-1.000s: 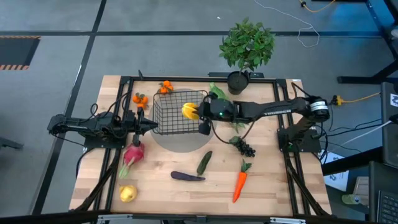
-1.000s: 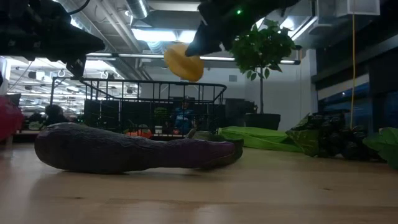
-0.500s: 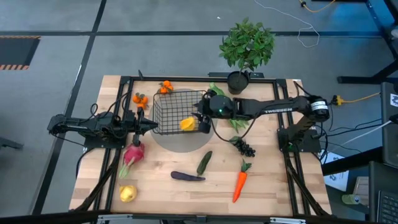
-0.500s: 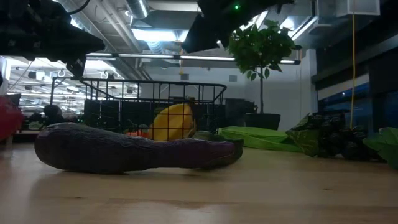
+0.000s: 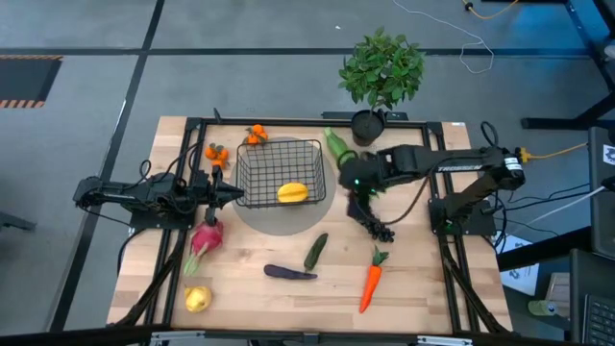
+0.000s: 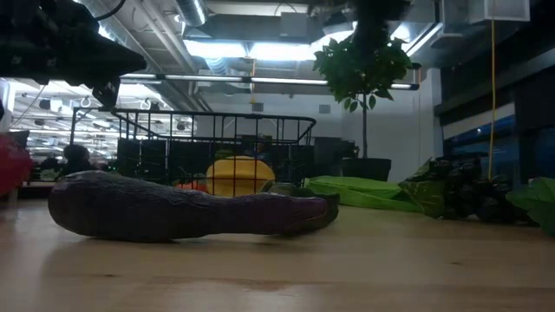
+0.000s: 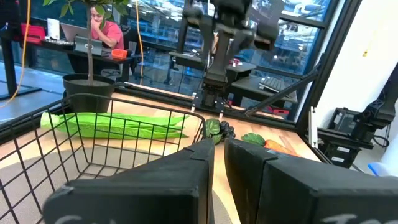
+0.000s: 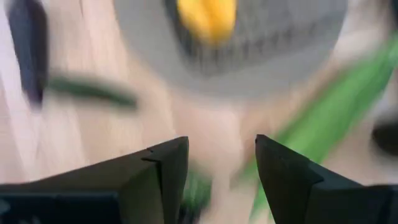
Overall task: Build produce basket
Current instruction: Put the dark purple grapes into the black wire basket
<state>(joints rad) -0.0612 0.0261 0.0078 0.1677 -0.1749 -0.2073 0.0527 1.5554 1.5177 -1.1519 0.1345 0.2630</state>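
High view, yellow fruit [image 5: 293,192] in basket [image 5: 280,173], right end effector [image 5: 356,183] open, empty, perhaps above pods [image 5: 338,146]

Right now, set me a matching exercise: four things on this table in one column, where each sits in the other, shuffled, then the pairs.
Things
1. yellow fruit
2. carrot
3. dragon fruit
4. right pincer

Places
A. table's near right part, beside the grapes
B. open, empty, between basket and grapes
C. inside the basket
D. below the left pincer, outside the basket

Pairs: 1-C, 2-A, 3-D, 4-B
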